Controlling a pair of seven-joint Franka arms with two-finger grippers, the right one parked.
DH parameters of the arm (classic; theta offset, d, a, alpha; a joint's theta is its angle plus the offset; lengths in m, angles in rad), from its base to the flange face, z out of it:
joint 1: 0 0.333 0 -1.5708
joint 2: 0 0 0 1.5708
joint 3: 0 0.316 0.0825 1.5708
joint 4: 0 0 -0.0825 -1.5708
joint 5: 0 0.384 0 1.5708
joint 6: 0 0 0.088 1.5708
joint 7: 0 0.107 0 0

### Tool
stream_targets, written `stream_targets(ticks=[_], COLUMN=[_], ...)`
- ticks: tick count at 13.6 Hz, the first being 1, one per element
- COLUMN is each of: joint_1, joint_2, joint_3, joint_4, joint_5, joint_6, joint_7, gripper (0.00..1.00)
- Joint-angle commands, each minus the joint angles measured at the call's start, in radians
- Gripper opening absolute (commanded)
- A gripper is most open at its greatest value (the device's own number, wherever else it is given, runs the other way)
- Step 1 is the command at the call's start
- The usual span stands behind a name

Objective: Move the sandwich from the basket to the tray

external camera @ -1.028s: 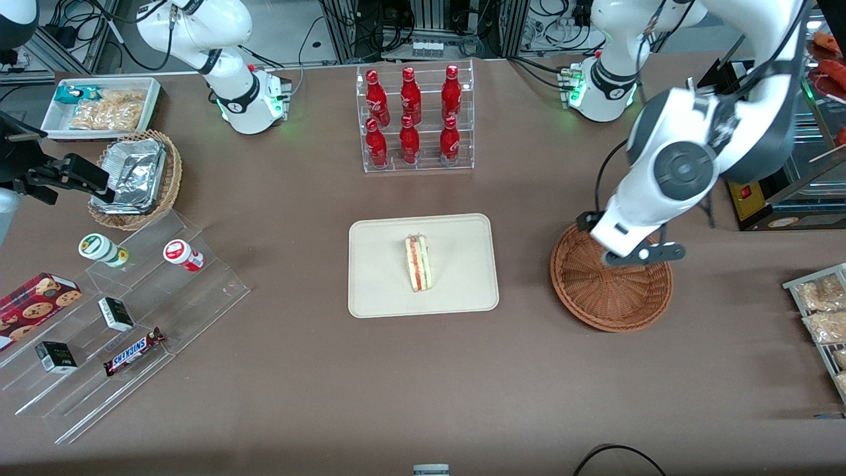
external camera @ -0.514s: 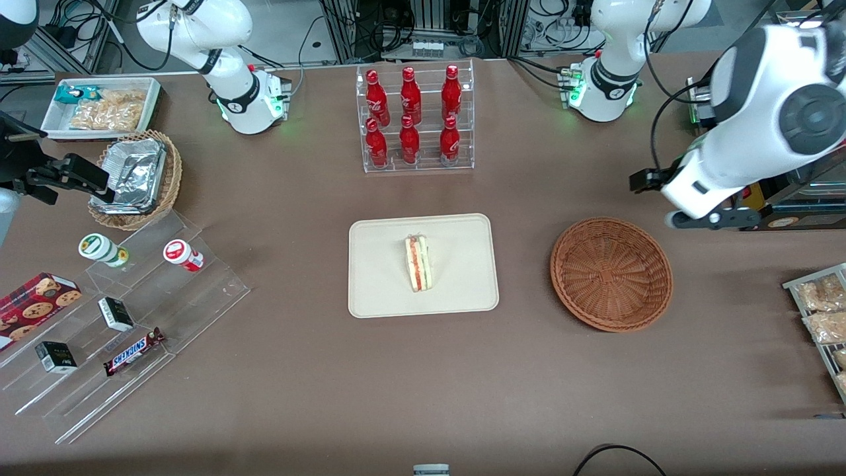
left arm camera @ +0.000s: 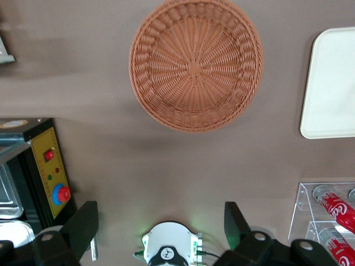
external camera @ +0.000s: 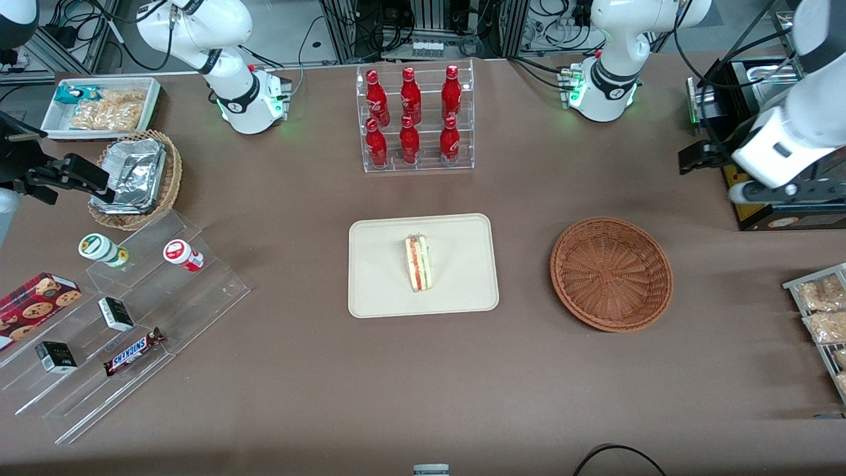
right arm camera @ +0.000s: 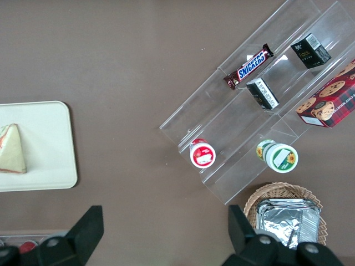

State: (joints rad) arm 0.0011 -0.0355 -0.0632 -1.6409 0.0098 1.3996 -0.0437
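Observation:
The sandwich [external camera: 418, 263] lies on the cream tray [external camera: 383, 264] in the middle of the table, its red and green filling edge up; it also shows in the right wrist view [right arm camera: 12, 148] on the tray [right arm camera: 50, 144]. The reddish-brown basket [external camera: 611, 274] stands beside the tray, toward the working arm's end, with nothing in it; it also shows in the left wrist view [left arm camera: 195, 64]. My left gripper [external camera: 767, 192] hangs high above the table edge by a black box, farther from the front camera than the basket. It [left arm camera: 161, 227] is open and holds nothing.
A clear rack of red bottles [external camera: 415, 119] stands farther back than the tray. A black control box [external camera: 760, 211] sits under the gripper. Snack packets [external camera: 819, 311] lie at the working arm's end. A stepped acrylic shelf [external camera: 125, 311], foil basket [external camera: 135, 178] and white bin [external camera: 99, 106] lie toward the parked arm's end.
My left gripper has moved from above the basket toward the working arm's end and away from the front camera. The basket now shows whole. The sandwich and tray have not moved.

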Motion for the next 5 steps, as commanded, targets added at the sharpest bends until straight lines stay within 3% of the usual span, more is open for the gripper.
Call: stream_targets(ticks=[1, 5], joint_1=[-0.032, -0.052], joint_2=[-0.006, -0.007], joint_3=[0.072, 0.095], joint_4=[0.019, 0.024], joint_5=[-0.011, -0.010], joint_6=[0.012, 0.047], joint_7=[0.071, 0.071], gripper=[1.00, 1.00])
